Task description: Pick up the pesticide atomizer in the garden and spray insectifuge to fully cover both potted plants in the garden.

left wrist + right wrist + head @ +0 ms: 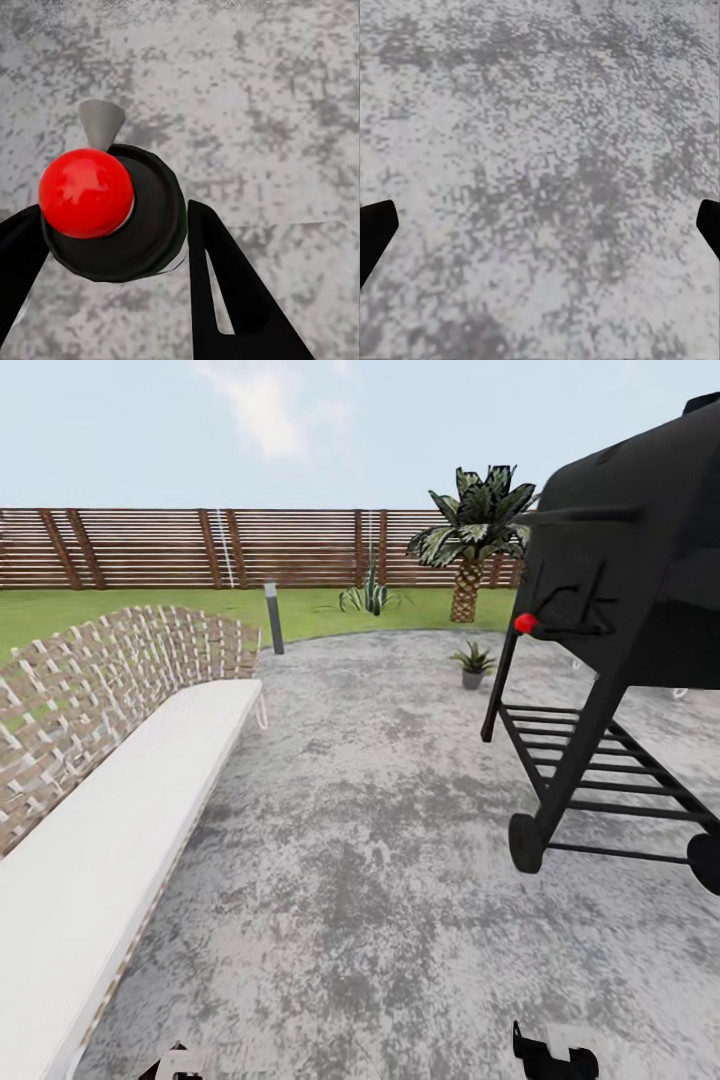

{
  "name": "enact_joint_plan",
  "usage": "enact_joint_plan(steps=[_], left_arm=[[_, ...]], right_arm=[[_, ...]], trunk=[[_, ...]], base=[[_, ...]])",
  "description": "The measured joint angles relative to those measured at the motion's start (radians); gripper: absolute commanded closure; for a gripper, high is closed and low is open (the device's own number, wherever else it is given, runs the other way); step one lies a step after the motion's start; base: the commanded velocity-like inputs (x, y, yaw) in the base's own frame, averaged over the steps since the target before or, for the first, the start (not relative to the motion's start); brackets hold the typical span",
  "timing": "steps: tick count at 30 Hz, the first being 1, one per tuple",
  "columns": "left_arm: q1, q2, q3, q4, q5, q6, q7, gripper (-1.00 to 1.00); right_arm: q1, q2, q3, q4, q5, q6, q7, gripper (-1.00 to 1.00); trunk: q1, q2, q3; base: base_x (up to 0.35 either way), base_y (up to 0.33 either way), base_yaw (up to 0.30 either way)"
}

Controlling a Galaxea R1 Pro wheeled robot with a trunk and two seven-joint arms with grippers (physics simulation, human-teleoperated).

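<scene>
Presently, your inventory at this moment read as follows.

Item 1: pesticide atomizer (112, 217). In your left wrist view it sat between the 2 black fingers (225, 292) of your left gripper (105, 255), which were clenched on its round black body. A glossy red ball topped it, and a grey cone-shaped nozzle stuck out beyond the ball. It hung over mottled grey paving.

Item 2: right gripper (540, 225). In your right wrist view its 2 black fingertips (373, 232) stood far apart at opposite edges, released, with nothing between them but the grey patio.

Item 3: potted plant (473, 663). 1 low rosette of pointed green leaves in a small grey pot stood on the far part of the patio (380, 840), just beside the leg of the grill. A 2nd spiky green plant (370, 598) showed farther off on the lawn (120, 610) near the fence; you could not make out a pot under it.

Item 4: black barbecue grill (620, 620). It stood on the right of your head view, on a wheeled frame with a slatted lower shelf and a red knob on its front.

Item 5: bench (110, 800). It had a white cushion and a woven lattice back, and ran along the left of the patio.

Item 6: surroundings. A palm (475, 535) with a scaly trunk, a short dark post lamp (272, 618) and a slatted wooden fence (200, 548) lined the far side.

Item 7: both gripper ends peeked in at the bottom edge of your head view.
</scene>
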Motion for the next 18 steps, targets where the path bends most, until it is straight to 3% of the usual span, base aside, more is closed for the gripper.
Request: enact_joint_plan(steps=[18], left_arm=[[0.000,0.000,0.000,0.000,0.000,0.000,0.000,1.00]], right_arm=[[0.000,0.000,0.000,0.000,0.000,-0.001,0.000,-1.00]], trunk=[[0.000,0.000,0.000]], base=[[0.339,0.000,0.003]])
